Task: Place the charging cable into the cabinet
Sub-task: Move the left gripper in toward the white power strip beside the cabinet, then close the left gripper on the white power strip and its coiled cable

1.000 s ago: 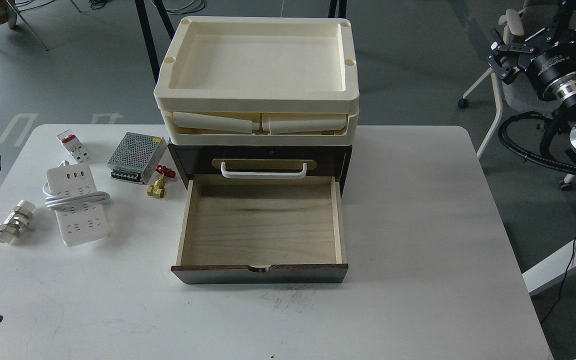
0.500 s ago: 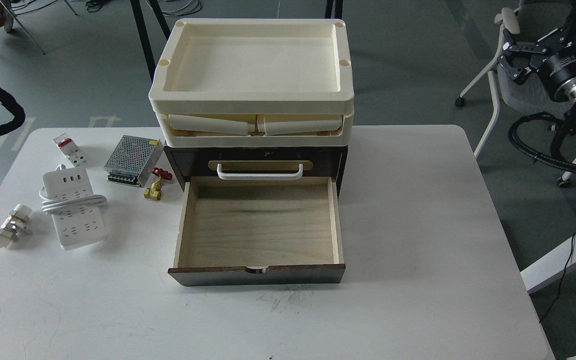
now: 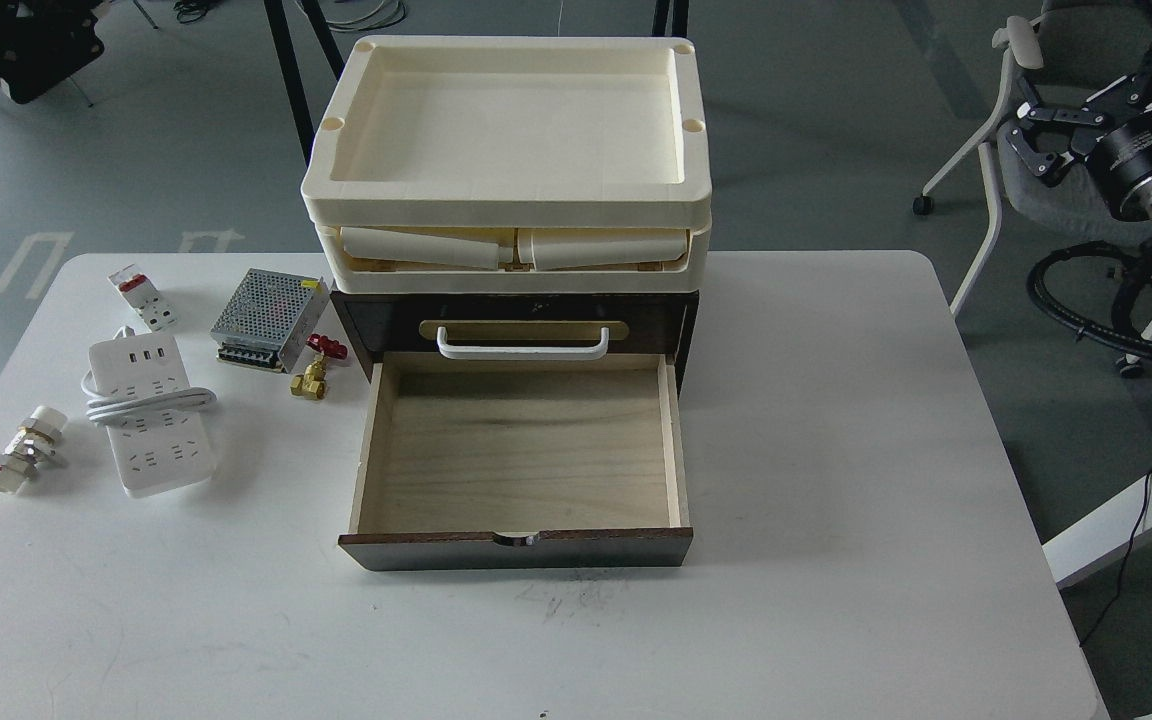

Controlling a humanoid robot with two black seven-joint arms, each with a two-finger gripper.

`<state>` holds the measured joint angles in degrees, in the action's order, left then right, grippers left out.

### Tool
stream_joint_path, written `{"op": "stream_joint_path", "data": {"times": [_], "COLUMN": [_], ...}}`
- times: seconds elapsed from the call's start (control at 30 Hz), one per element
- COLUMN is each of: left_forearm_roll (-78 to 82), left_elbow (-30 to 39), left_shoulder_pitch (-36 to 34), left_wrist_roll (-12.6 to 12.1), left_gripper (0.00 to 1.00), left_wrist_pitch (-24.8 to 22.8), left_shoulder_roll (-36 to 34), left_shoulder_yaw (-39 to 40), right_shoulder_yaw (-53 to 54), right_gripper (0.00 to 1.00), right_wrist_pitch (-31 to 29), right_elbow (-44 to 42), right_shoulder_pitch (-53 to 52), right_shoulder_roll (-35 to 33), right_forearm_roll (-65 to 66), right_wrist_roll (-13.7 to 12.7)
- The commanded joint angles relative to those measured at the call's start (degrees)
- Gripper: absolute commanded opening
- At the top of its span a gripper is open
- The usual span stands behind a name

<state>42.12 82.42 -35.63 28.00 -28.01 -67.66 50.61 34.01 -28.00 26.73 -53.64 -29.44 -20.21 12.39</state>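
The charging cable (image 3: 149,420), a flat white power strip with its thick cord looped across it, lies on the white table (image 3: 836,450) at the left. The cabinet (image 3: 516,320) is a dark brown box in the middle of the table. Its pale wood drawer (image 3: 521,445) is pulled out towards me and is empty. A white bar handle (image 3: 523,345) sits on the closed front above it. My left gripper (image 3: 6,45) is a dark shape at the top left, off the table and far from the strip. My right gripper (image 3: 1046,135) hangs off the table's right side, fingers apart and empty.
Two cream plastic trays (image 3: 511,120) are stacked on the cabinet. Beside the strip lie a white-and-red socket block (image 3: 142,297), a perforated metal power supply box (image 3: 269,318), a brass valve with a red handle (image 3: 316,365) and a white pipe fitting (image 3: 24,450). A chair (image 3: 1016,90) stands at the right.
My left arm has lifted from the left edge to the top left corner. My right gripper has drifted a little to the right. The things on the table have not moved.
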Motion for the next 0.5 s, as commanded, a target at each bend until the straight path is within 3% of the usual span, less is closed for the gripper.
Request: {"op": "stream_joint_path", "data": {"times": [0.0,0.2,0.47], "left_forearm_roll": [14.09,37.84,66.03], "left_elbow": [0.90,2.83,5.21], "left_shoulder_pitch": [0.74,1.26,0.91], "left_wrist_roll": [0.00,0.00,0.00], "left_gripper": [1.00,1.00,0.98], "left_wrist_pitch": [0.01,0.01,0.01], "left_shoulder_roll": [-1.68,-3.53,-3.18], "left_shoulder_yaw": [0.01,-1.92,-13.16], "right_shoulder_yaw": [0.00,0.00,0.17], "right_gripper": [1.00,1.00,1.00], "right_wrist_pitch": [0.00,0.00,0.00], "right_elbow": [-0.01,-0.19,-0.10], "right_shoulder_pitch": [0.64,0.99,2.75], "right_shoulder_roll": [-0.62,-1.67,-1.76], "right_forearm_roll": [-0.09,-0.09,-0.09], "right_wrist_roll": [0.00,0.00,0.09]}}
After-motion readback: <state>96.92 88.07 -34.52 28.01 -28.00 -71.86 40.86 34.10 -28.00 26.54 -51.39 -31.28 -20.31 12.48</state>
